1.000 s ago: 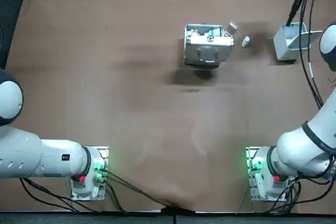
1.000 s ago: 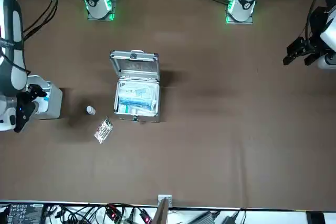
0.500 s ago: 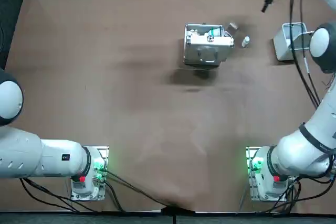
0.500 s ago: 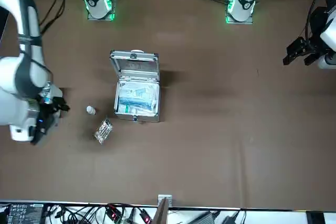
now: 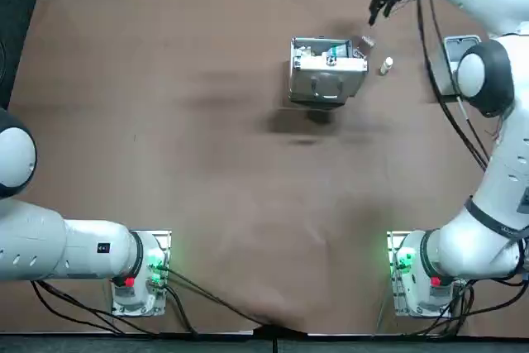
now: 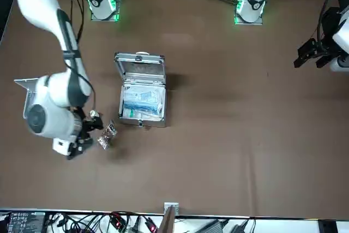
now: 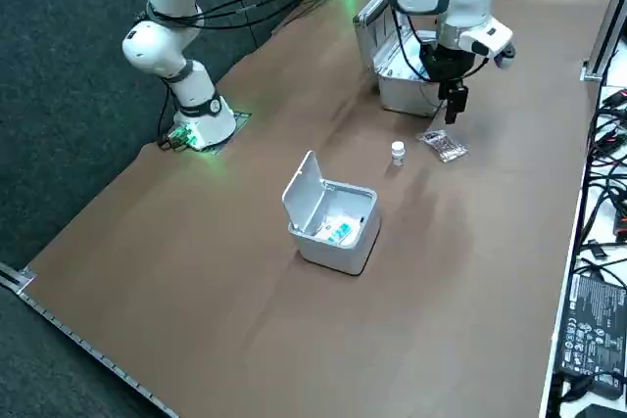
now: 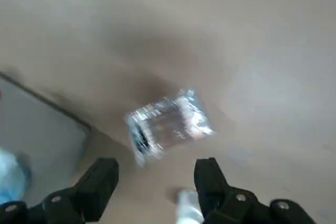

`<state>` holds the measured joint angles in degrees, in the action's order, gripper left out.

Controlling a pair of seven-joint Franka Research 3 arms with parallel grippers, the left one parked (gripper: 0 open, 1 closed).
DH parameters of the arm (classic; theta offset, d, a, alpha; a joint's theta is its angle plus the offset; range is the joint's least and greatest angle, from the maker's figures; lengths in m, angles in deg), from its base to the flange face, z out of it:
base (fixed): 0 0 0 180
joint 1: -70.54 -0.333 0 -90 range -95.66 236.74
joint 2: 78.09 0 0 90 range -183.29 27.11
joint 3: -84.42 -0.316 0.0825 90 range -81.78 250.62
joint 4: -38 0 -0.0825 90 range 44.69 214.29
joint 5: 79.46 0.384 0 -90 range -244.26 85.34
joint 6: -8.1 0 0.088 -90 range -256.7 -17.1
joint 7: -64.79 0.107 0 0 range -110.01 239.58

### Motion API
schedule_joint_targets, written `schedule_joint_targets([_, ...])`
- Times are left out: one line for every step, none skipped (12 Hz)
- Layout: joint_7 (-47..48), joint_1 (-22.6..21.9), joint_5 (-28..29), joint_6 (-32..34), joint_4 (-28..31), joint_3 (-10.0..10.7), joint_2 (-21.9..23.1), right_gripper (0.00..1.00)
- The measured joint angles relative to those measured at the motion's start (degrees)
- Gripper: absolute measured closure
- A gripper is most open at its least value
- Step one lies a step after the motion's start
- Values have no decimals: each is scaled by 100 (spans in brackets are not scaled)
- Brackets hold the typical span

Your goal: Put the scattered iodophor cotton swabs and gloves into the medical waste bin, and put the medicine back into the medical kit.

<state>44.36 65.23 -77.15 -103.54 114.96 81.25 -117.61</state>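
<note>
Med pack [image 8: 168,124] lies ahead of spread right fingers [image 8: 209,179], near kit [image 5: 326,72].

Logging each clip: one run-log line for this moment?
right gripper open, over pack | bottle beside pack | kit open | bin open

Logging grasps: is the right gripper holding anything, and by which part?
Nothing is held: the right gripper is open and empty, hovering above the foil packet.
</note>
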Motion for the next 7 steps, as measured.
schedule_joint_targets([384, -153, -1, -184, 39, 2, -103, 10])
schedule_joint_targets([717, -269, -14, -318, 78, 9, -196, 15])
schedule_joint_targets([958, -347, -28, -416, 110, 16, -280, 15])
schedule_joint_targets([1130, -396, -37, -481, 129, 24, -364, 18])
schedule_joint_targets([1259, -420, -45, -513, 135, 26, -433, 18])
schedule_joint_targets([1432, -429, -47, -523, 136, 29, -489, 21])
schedule_joint_targets([1646, -432, -58, -524, 137, 32, -527, 22])
